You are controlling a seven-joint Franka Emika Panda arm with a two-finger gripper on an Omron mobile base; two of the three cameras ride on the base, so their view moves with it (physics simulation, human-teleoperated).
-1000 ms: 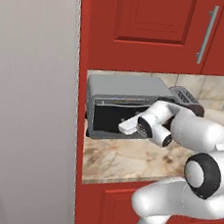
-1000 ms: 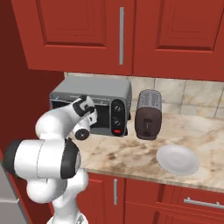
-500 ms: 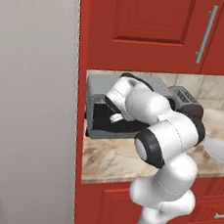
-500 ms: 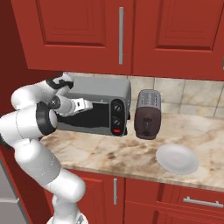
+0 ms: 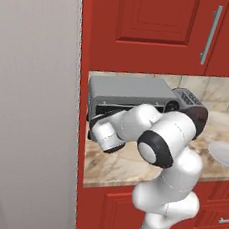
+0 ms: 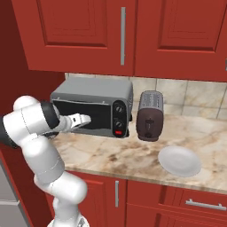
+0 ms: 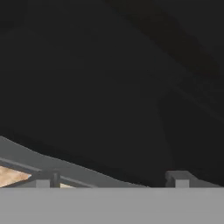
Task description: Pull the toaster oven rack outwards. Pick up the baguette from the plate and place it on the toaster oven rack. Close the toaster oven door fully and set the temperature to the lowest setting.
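The claw [image 6: 86, 119] pressed up against the toaster oven door [image 6: 84, 116], its fingers spread wide and gripping nothing; in the hand view the two grey fingertips [image 7: 177, 179] stood far apart at the bottom, with dark glass above them and a grey strip of frame slanting across the lower left. That wide spread and flat approach suggested pushing on the panel rather than grasping it; judged from how things lay, the door sat upright against the front of the toaster oven [image 6: 92, 106], closed or very nearly so, which would leave the temperature knob [image 6: 119, 109] as the remaining step.

The toaster oven stood at the back of the tabletop [image 6: 133, 155] under the red cabinets [image 6: 119, 35]; its rack and the baguette could not be made out, presumably behind the dark glass. The plate [image 6: 179, 160] lay bare near the front edge, well apart from the oven, which fitted the bread having been moved off it.

Just beside the oven's right side stood the dark-brown slot toaster [image 6: 150, 116], close to the knob column; a claw reaching for the knobs would have little room on that side. In the left base view the arm's own elbow covered most of the oven's front [image 5: 133, 96]; a grey wall panel [image 5: 32, 102] hemmed in the left.
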